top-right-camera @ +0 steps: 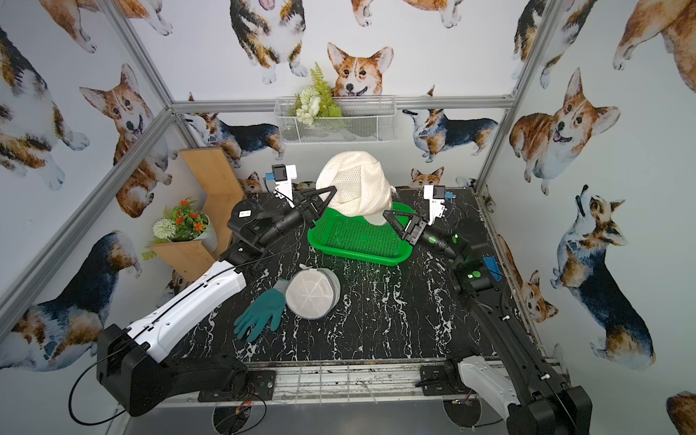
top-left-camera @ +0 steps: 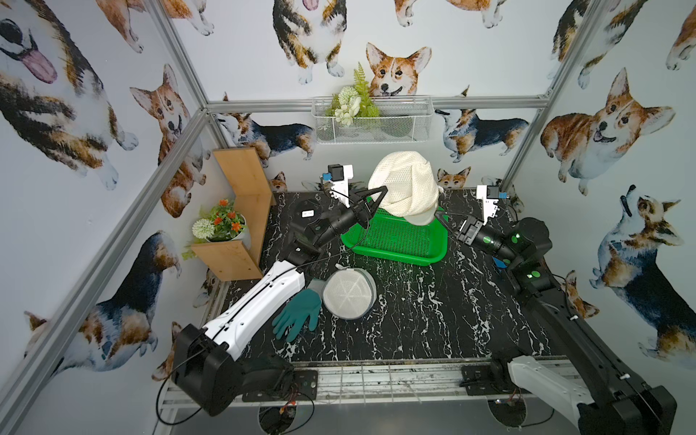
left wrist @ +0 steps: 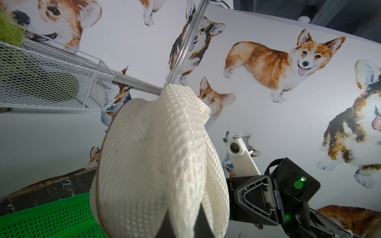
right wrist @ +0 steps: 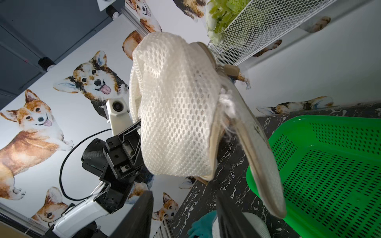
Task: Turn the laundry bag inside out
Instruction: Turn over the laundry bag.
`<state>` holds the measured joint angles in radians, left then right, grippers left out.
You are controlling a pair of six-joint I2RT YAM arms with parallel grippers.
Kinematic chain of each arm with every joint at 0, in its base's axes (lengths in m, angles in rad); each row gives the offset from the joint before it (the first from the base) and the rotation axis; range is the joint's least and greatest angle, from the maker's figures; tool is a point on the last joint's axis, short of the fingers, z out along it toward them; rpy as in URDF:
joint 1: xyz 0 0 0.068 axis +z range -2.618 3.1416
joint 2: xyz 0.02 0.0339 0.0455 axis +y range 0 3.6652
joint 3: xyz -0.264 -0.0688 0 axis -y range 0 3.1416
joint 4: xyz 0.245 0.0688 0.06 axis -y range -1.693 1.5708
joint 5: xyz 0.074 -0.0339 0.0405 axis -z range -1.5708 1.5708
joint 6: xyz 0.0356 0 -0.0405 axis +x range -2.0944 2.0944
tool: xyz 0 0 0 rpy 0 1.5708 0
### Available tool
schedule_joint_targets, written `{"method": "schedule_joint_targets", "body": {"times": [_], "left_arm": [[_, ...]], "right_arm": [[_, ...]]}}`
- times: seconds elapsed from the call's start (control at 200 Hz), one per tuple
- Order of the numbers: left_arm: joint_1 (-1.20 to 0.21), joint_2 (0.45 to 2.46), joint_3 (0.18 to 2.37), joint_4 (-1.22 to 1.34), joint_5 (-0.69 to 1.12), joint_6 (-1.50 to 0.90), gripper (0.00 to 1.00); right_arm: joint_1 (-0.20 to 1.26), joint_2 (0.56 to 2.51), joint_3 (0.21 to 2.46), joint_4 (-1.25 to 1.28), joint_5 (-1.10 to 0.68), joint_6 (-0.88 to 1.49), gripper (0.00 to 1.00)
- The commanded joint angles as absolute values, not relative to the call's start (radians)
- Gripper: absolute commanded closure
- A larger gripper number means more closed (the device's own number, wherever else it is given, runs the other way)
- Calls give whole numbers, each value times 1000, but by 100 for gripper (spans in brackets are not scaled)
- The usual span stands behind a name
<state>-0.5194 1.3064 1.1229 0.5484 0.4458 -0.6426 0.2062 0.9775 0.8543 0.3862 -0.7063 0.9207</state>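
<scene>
Wood shelf (top-left-camera: 241, 177) with flower pot (top-left-camera: 226, 226), well outboard of left gripper (top-left-camera: 378, 196). Teal glove (top-left-camera: 297, 314) and round white mesh pouch (top-left-camera: 348, 293) touching each other on black marble table (top-left-camera: 414, 320), well back from left gripper toward the arm bases.

Left gripper clamped fully shut on laundry bag (top-left-camera: 403, 184). Pinches the mesh between the fingers, raised off the table. Left wrist view: cream mesh of laundry bag (left wrist: 156, 154) draped right over the fingertips, hiding them.

Bag bunched into a dome just ahead of and above left gripper. Hangs in the air over the far side of green tray (top-left-camera: 395, 241); same in both top views. Tray flat on the table, below and between the two grippers. White wire basket (top-left-camera: 399, 124) with fake greenery on back wall, above and beyond both grippers, clear of the bag.

Grey flap (top-left-camera: 420, 218) hanging from underside of the bag toward the tray, on the right gripper's side. Contact with tray: cannot tell. Right wrist view: zip edge, pull tab and frayed threads on the bag side facing right gripper.

Right gripper (top-left-camera: 441, 217) level with that flap, just beside it. Jaws parted with a clear gap, holding nothing. Flap outside the gap; touching a finger or not: cannot tell.
</scene>
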Motion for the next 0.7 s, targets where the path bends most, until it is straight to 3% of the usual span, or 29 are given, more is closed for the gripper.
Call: {"method": "schedule_joint_targets", "body": {"times": [0.0,0.2,0.42,0.696], "left_arm": [[-520,1301,1115,640,448,-706,100],[-520,1299,1108,663,463,-735,100],[-520,1301,1106,679,465,-758,100],[-520,1315,1113,753,452,-825,100]], "right_arm": [[221,1016,872,535,-728,959,46],[227,1071,905,587,-714,960,55],[221,1026,890,578,-640,899,100],[146,961,862,474,-601,882,100]]}}
